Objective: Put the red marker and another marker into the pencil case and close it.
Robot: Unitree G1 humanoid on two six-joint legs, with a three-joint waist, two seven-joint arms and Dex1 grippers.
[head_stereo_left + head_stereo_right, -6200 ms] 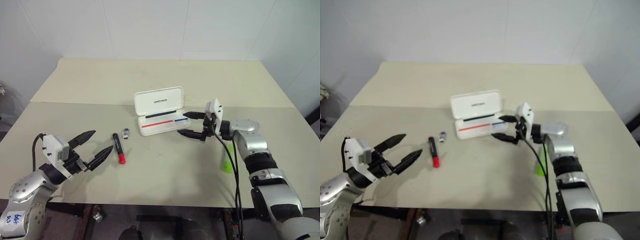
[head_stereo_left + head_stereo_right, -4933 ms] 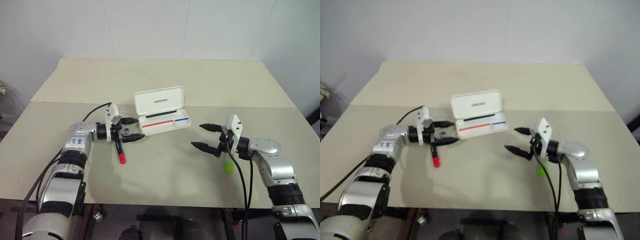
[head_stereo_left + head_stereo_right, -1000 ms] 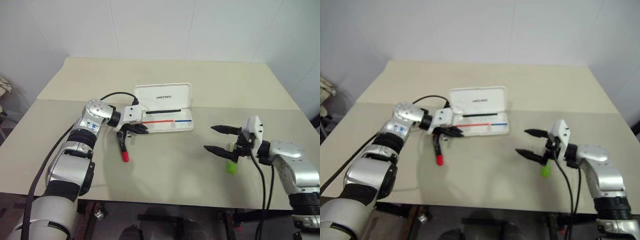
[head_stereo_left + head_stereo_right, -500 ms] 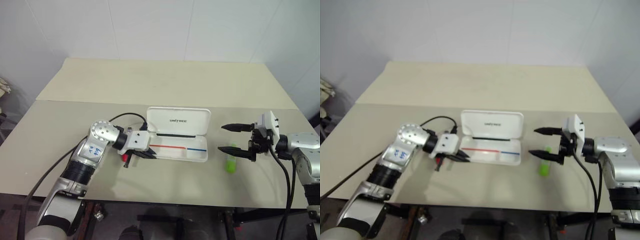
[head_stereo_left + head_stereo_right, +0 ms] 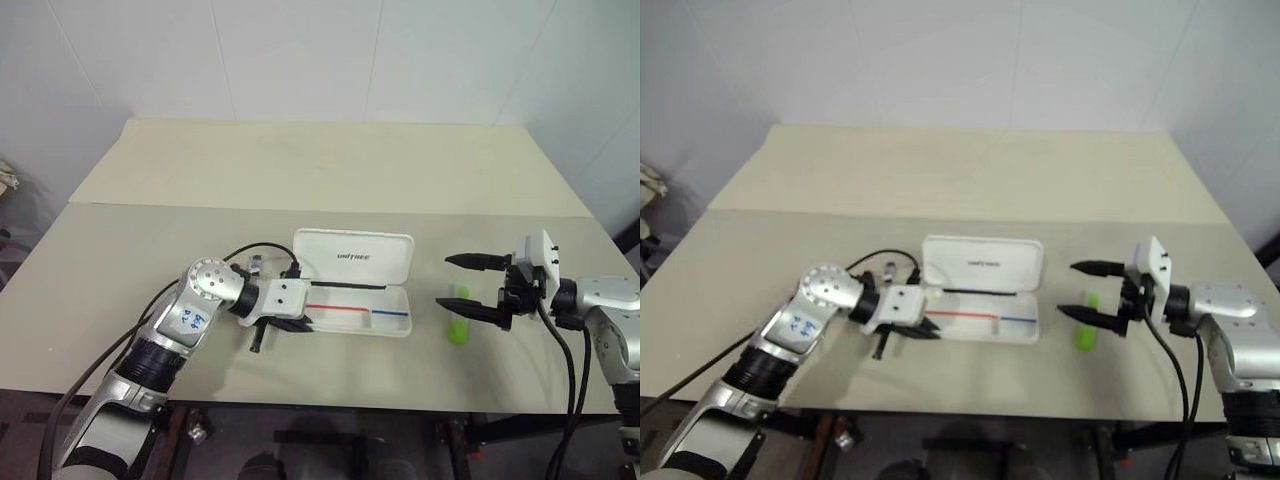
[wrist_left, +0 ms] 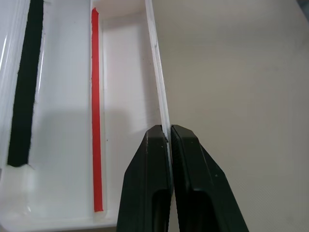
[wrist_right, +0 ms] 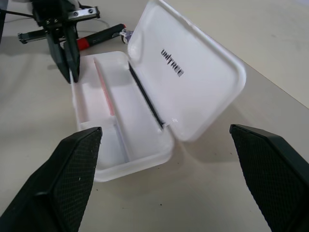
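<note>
pencil case [image 5: 352,258]: showing white, with red and blue stripes inside
another marker [image 5: 458,314]: showing lime green
table [image 5: 320,170]: showing beige

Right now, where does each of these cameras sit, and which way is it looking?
Left and right eye views: on the head, looking down over the table; both arms show.
Left wrist view: on the left arm, looking along the left gripper, shut on the pencil case front wall.
Right wrist view: on the right arm, between the open right gripper, facing the case.
Shared: the open case shows in every view; the right wrist view also shows the left gripper and the red marker.
</note>
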